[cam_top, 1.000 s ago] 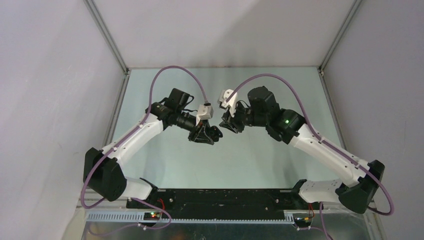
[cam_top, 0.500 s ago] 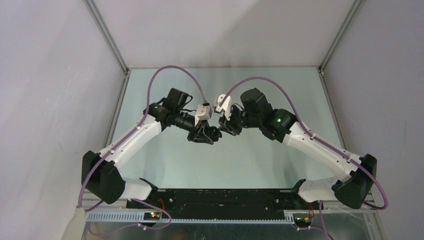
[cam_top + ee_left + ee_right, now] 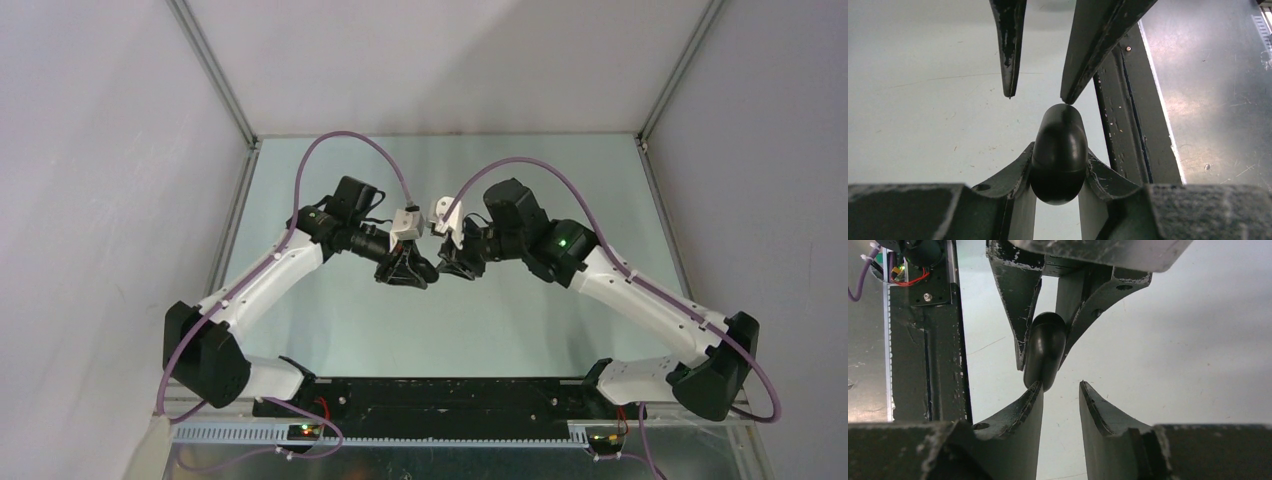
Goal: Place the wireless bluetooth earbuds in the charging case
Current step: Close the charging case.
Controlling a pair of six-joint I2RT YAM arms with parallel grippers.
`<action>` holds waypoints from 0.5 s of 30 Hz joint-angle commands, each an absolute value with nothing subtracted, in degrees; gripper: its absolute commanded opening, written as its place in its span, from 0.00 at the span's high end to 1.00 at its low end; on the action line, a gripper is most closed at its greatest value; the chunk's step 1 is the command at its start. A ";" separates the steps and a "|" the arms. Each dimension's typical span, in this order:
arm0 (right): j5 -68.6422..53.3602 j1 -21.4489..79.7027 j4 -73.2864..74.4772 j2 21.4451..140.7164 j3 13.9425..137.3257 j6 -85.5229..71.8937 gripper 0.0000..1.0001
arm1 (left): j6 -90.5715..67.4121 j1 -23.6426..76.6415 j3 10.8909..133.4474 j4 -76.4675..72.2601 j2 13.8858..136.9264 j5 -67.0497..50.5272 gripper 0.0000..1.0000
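A black pebble-shaped charging case is clamped between the fingers of my left gripper, held above the pale green table. It looks closed, with a seam running round it. My right gripper faces it tip to tip and stands open with nothing between its fingers. In the right wrist view its left fingertip reaches the end of the case. In the top view both grippers meet over the table's middle. The earbuds are out of view.
A black base rail runs along the near edge and shows in the left wrist view. Grey walls and metal frame posts enclose the table. Purple cables arch above both arms.
My right gripper has moved slightly down until one fingertip reaches the case. The left gripper has held still, shut on the case.
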State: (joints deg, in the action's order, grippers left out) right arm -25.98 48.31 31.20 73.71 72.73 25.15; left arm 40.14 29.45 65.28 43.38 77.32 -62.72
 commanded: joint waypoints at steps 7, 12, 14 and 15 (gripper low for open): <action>-12.17 41.75 25.18 69.02 73.19 19.93 0.36 | 33.00 29.44 64.62 33.56 77.21 -59.86 0.99; -9.62 32.62 22.27 67.01 72.29 14.32 0.21 | 26.71 29.35 64.04 27.87 79.17 -55.67 0.99; -9.32 29.85 21.00 66.13 71.37 12.70 0.19 | 23.94 29.36 63.97 25.51 80.25 -52.98 0.99; -9.49 29.03 20.50 65.66 71.15 11.70 0.18 | 22.24 29.36 64.16 24.13 81.17 -50.73 0.99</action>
